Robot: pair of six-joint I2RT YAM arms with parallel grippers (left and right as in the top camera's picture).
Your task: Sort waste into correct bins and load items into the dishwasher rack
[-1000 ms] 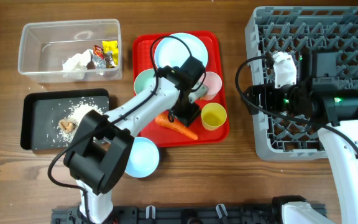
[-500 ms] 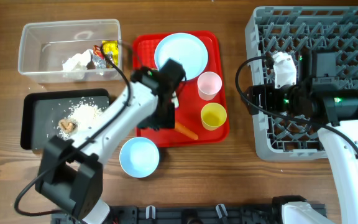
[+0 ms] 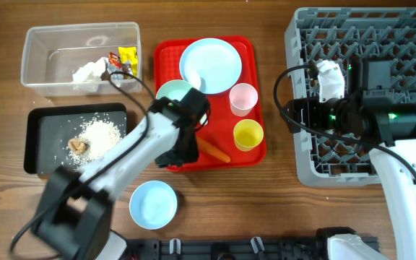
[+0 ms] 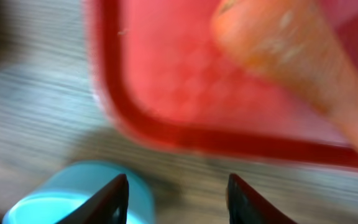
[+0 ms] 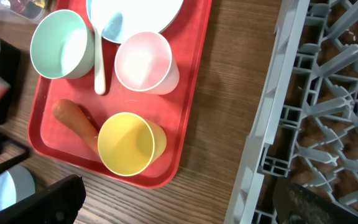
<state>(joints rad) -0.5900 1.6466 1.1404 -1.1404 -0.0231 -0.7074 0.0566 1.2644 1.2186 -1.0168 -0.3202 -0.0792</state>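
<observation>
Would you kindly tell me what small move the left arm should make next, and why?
Probably shift the left gripper over the blue bowl and lower it: its fingers are open and empty above the rim of the red tray, with the bowl lying just beside.

Close up, the carrot (image 4: 291,62) is a smeared blur, cut off; the dishwasher rack (image 3: 313,162) is cropped at the worktop's far-right corner.

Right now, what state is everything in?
Left gripper: jaws open, empty
Right gripper: jaws open, empty
Carrot: lying on red tray, unheld
Pink cup: upright, empty
Yellow cup: upright, empty
Teal bowl: upright on red tray, empty
Blue bowl: upright on table, empty
Plate: flat on red tray
White spoon: lying on red tray
Clear tub: holds tissue, wrappers
Black tray: holds rice, food scrap
Dishwasher rack: no dishes visible
</observation>
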